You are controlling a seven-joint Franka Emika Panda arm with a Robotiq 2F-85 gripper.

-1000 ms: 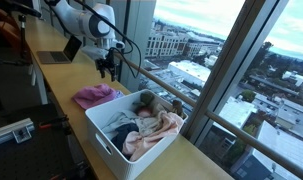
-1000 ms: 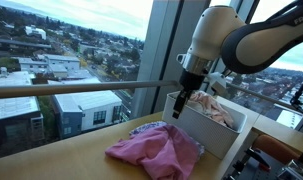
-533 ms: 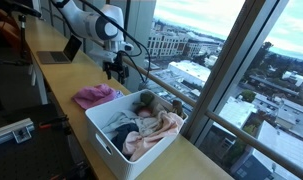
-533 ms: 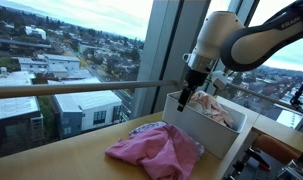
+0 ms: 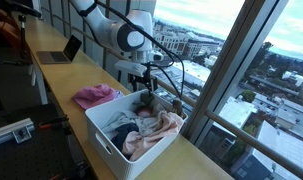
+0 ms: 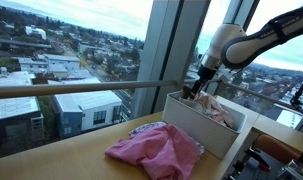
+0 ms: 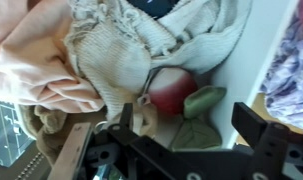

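**Position of the jaws.** The arm (image 5: pixel 126 38) (image 6: pixel 241 45) holds the jaws above the white bin (image 5: pixel 101 135) (image 6: pixel 206 135), over the bin's window-side end. The jaws are released and spread wide, and nothing is between them. They touch none of the contents in either exterior view.

**Nearest item.** In the wrist view, a small red-and-green item (image 7: pixel 176 95) lies inside the bin, directly below the gap between the jaws and roughly midway between the two fingers. It is a toy radish. Its red part lies further from the bin wall (image 7: pixel 266 50) and its green part closer to it. The item's long axis runs diagonally to the line on which the jaws open.

**Surrounding contents, relative to the bin.**
- A beige knit (image 7: pixel 121 50) lies inside the bin, touching the red-and-green item and partly wrapped around it.
- A peach cloth (image 7: pixel 31 60) (image 5: pixel 151 135) lies inside the bin, on the side of the knit away from the bin wall.
- One finger stands close to the bin wall. Whether that finger is inside the wall or above it cannot be determined.

**Outside the bin.** A pink cloth (image 5: pixel 94 96) (image 6: pixel 156 150) lies crumpled on the tabletop (image 5: pixel 61 78) (image 6: pixel 81 155), just beside the bin's outer wall and apart from the jaws.
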